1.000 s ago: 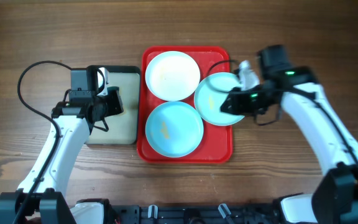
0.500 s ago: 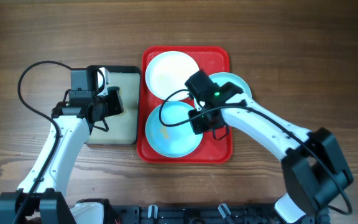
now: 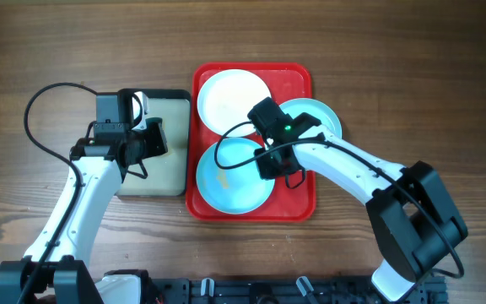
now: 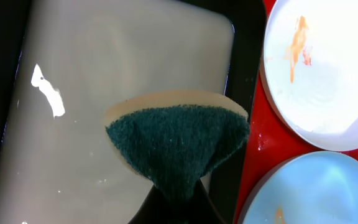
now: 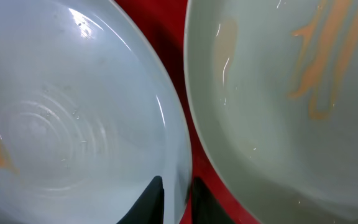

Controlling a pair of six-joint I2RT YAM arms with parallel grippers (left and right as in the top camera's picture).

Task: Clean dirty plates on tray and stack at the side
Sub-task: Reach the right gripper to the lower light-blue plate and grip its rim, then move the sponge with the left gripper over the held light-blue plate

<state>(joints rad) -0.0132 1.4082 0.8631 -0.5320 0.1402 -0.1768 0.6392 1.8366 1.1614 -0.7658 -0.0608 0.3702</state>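
Where right gripper [image 5: 176, 188] straddles, blue plate [image 5: 73, 112] rim

Wooden table [image 3: 395, 42] with red tray [image 3: 298, 80], beige tray [image 3: 171, 173]

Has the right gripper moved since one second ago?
Yes. The right gripper has gone left from the red tray's right edge to the near pale blue plate's rim.
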